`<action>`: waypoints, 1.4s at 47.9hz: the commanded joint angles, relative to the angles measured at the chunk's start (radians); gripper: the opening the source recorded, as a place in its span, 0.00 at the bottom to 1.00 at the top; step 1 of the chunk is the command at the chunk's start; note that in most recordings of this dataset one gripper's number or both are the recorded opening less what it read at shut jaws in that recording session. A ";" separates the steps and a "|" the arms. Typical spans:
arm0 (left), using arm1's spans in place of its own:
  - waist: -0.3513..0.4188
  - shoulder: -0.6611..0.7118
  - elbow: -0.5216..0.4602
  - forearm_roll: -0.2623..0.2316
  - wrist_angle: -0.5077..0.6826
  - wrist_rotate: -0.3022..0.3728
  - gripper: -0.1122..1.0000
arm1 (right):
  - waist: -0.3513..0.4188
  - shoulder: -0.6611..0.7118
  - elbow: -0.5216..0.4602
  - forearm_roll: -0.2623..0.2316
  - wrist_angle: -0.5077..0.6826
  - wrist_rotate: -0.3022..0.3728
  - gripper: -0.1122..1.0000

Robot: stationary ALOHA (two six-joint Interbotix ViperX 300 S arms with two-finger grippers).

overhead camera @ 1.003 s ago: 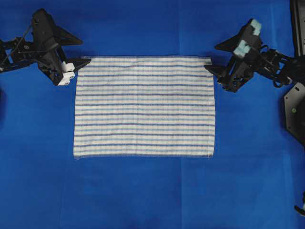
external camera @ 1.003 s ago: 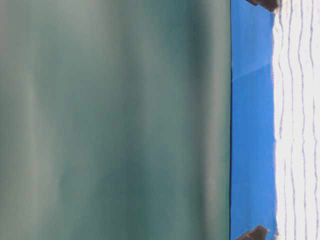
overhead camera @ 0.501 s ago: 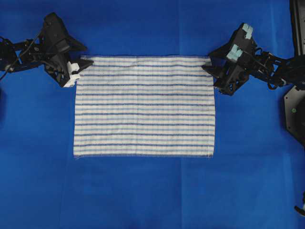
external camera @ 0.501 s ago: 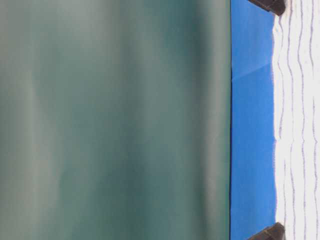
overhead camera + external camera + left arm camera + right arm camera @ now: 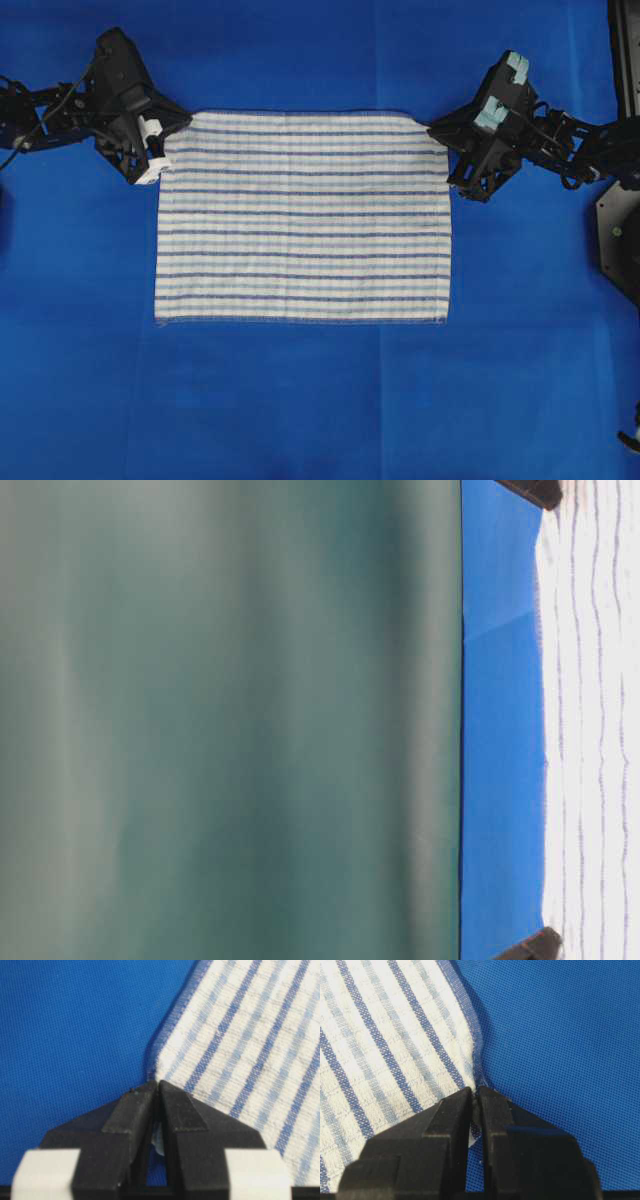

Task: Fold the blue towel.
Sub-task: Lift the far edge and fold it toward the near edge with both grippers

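Overhead: the blue-striped white towel [image 5: 303, 216] lay flat on the blue sheet [image 5: 300, 400], the left gripper [image 5: 160, 140] and right gripper [image 5: 440, 135] at its far corners. Left wrist: jaws clamped on the corner. Right wrist: likewise. Advice: lift both corners evenly, keeping the hem taut.

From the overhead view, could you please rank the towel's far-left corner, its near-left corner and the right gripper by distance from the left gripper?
1. Far-left corner of the towel: pinched in the left gripper.
2. Near-left corner: lower left, flat on the blue sheet.
3. Right gripper: far right, at the opposite corner.
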 commanded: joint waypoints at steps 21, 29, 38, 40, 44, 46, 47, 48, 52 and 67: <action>-0.072 -0.318 -0.017 0.005 0.190 0.011 0.12 | 0.011 -0.333 0.014 0.000 0.193 -0.005 0.09; -0.098 -0.407 0.011 0.005 0.224 0.009 0.12 | 0.029 -0.423 0.031 0.002 0.262 -0.005 0.08; -0.138 -0.417 0.021 0.005 0.224 0.002 0.12 | 0.046 -0.439 0.038 0.003 0.267 0.002 0.08; -0.152 -0.417 0.021 0.005 0.224 0.000 0.12 | 0.058 -0.440 0.038 0.003 0.268 0.003 0.08; -0.189 -0.423 0.023 0.005 0.224 -0.008 0.12 | 0.086 -0.445 0.040 0.015 0.272 0.003 0.09; -0.210 -0.426 0.025 0.005 0.224 -0.009 0.12 | 0.106 -0.449 0.040 0.026 0.272 0.003 0.09; -0.219 -0.430 0.026 0.003 0.224 -0.011 0.12 | 0.118 -0.453 0.040 0.035 0.273 0.003 0.08; -0.230 -0.431 0.028 0.003 0.224 -0.011 0.12 | 0.127 -0.456 0.041 0.043 0.275 0.003 0.09; -0.275 -0.439 0.032 0.002 0.222 -0.011 0.12 | 0.166 -0.469 0.044 0.067 0.278 0.003 0.09; -0.419 -0.446 0.043 0.002 0.218 -0.014 0.12 | 0.342 -0.492 0.061 0.195 0.270 0.003 0.08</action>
